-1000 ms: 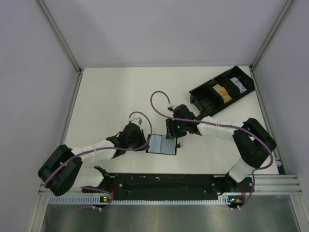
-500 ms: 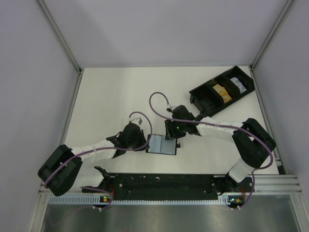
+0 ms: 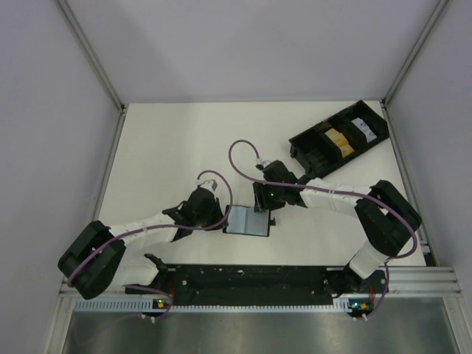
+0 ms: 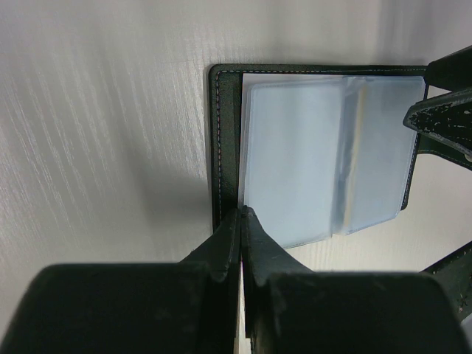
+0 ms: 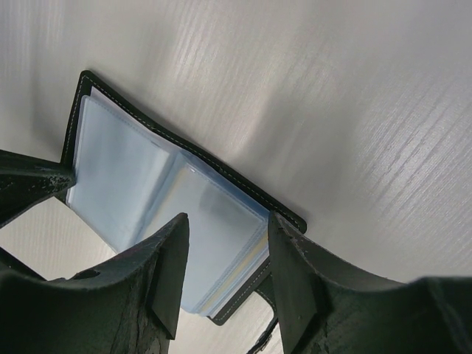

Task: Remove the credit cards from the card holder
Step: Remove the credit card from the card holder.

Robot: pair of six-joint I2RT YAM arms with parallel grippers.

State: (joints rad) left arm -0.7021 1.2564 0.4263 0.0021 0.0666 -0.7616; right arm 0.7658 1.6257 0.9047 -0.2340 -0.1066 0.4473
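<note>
The left fingers [image 4: 225, 247] and right fingers [image 5: 168, 274] hem the card holder [image 3: 247, 221]; open table [image 3: 169, 140] lies beyond

Card holder [image 4: 317, 147]: black cover, pale stitching, blue-grey sleeves. Table [image 4: 96, 110]: white, fine streaks. Tray [image 3: 310, 151]: black.

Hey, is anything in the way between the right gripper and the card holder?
Nothing visible. The right gripper is open, its fingers straddling the open card holder at its right page. Only cloudy plastic sleeves cover whatever is inside. The left gripper pinches the opposite edge.
</note>
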